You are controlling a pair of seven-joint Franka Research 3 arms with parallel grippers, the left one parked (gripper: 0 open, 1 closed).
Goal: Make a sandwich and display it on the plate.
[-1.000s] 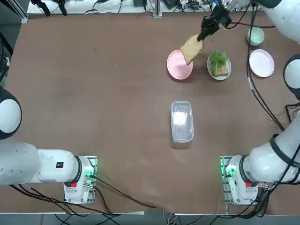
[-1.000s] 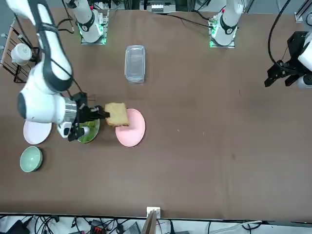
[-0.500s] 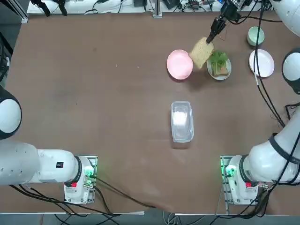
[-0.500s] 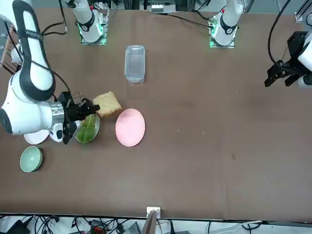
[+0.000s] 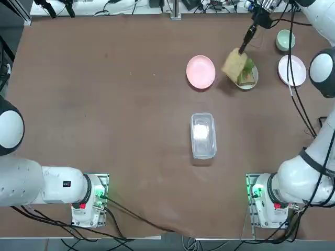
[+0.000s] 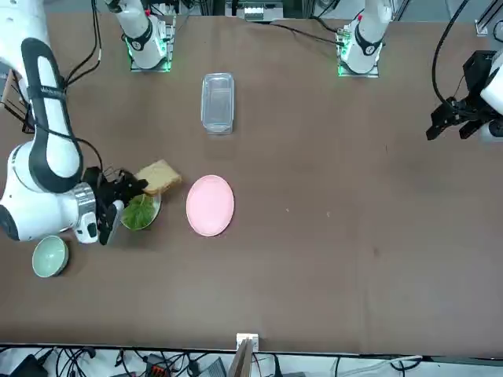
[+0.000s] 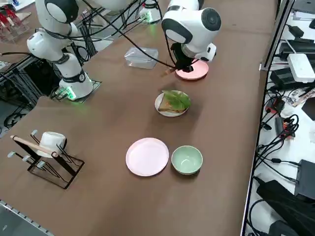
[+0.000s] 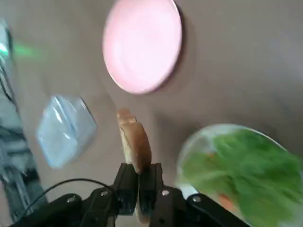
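My right gripper (image 5: pixel 242 50) is shut on the edge of a tan toasted bread slice (image 5: pixel 234 63), which hangs tilted in the air. The slice (image 6: pixel 157 177) overlaps the edge of the small white plate (image 5: pixel 239 84) on the side toward the pink plate. That plate (image 7: pixel 160 106) carries a bottom bread slice (image 7: pixel 170 105) topped with green lettuce (image 7: pixel 178 98) and small orange bits. In the wrist view the held slice (image 8: pixel 135 142) stands edge-on between my fingers (image 8: pixel 127 182), beside the lettuce (image 8: pixel 239 168).
An empty pink plate (image 5: pixel 201 71) lies next to the white plate. A clear lidded container (image 5: pixel 203 135) sits mid-table. A green bowl (image 5: pixel 286 40) and a second pale plate (image 5: pixel 292 70) lie at the far right. A wire rack with a mug (image 7: pixel 47 147) stands near the right edge.
My right gripper has carried the bread slice from above the pink plate sideways to the edge of the lettuce plate, and the slice has tilted more steeply.
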